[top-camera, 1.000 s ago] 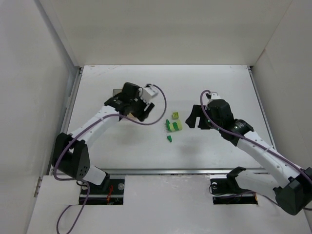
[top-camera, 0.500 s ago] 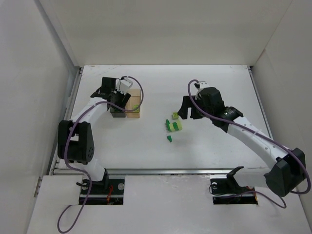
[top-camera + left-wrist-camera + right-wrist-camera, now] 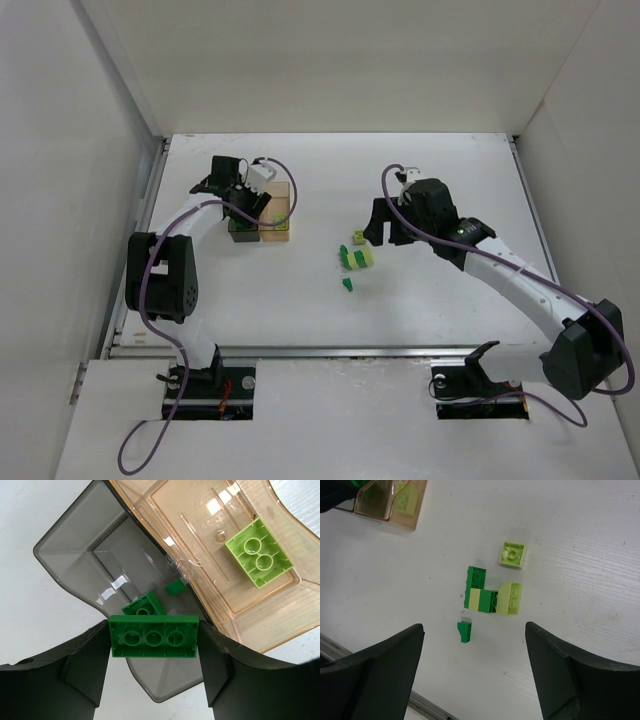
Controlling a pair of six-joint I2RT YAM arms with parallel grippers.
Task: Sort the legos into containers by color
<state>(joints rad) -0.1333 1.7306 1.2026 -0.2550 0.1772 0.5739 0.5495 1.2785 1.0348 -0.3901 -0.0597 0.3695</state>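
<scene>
checking the top view first: left gripper (image 3: 237, 192) has shifted over the containers (image 3: 265, 215) and now sits above the grey box, partly covering it. right gripper (image 3: 385, 228) has shifted toward the far edge and is just beside the loose legos (image 3: 355, 256) mid-worktop. that pile hasn't moved. we read it as left on a drop-off, right lining up the next pick.

left wrist: jaws clenched on one dark green brick (image 3: 153, 637), hanging over the grey box (image 3: 75, 540). inside grey we count two dark green pieces, a second brick (image 3: 144, 609) and a small bit (image 3: 175, 586). amber box (image 3: 280, 610) holds one pale brick (image 3: 258, 552). colours look correct so far.

right wrist: jaws spread wide, nothing between them. we count one lone pale square (image 3: 513, 555), one small dark green piece (image 3: 465, 631), and one touching cluster (image 3: 489, 597), roughly two dark green and two pale, seams unclear.
</scene>
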